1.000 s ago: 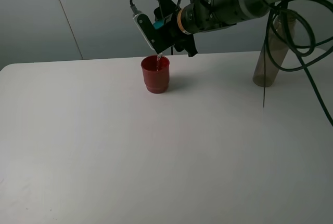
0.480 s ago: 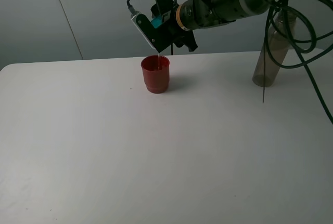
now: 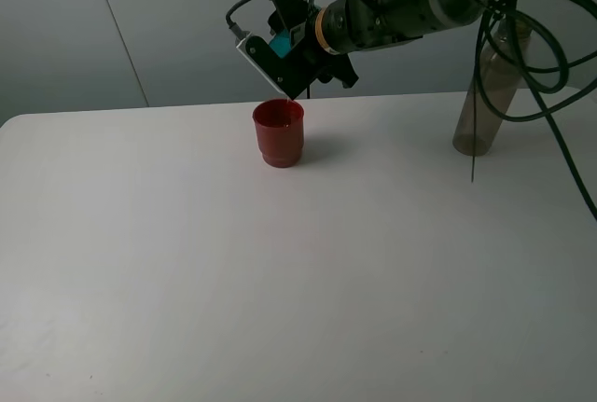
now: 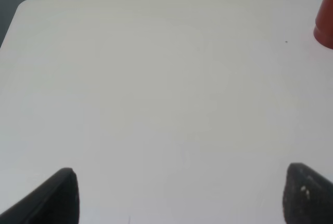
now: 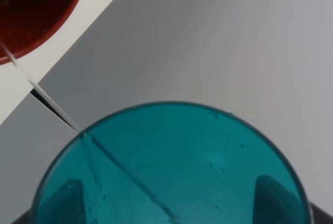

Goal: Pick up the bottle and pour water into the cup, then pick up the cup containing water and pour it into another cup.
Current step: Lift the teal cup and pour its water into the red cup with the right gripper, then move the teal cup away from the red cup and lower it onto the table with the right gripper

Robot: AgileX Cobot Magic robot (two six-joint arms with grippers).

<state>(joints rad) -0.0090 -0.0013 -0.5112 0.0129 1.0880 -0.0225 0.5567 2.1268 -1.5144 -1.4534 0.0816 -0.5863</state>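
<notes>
Gripping the teal cup [image 5: 166,167], my right claw [image 3: 280,52] tips it above the red cup [image 3: 278,132], a thin stream of water [image 5: 39,86] falling in. My left claw [image 4: 179,195] hangs released over the desk [image 3: 280,281]. Far right stands the bottle [image 3: 490,94].

Teal see-through cup [image 5: 171,172] in the black tool [image 3: 284,57]; plain red cup [image 3: 278,132] below; smoky brown bottle [image 3: 487,94]; white table [image 3: 298,262].
</notes>
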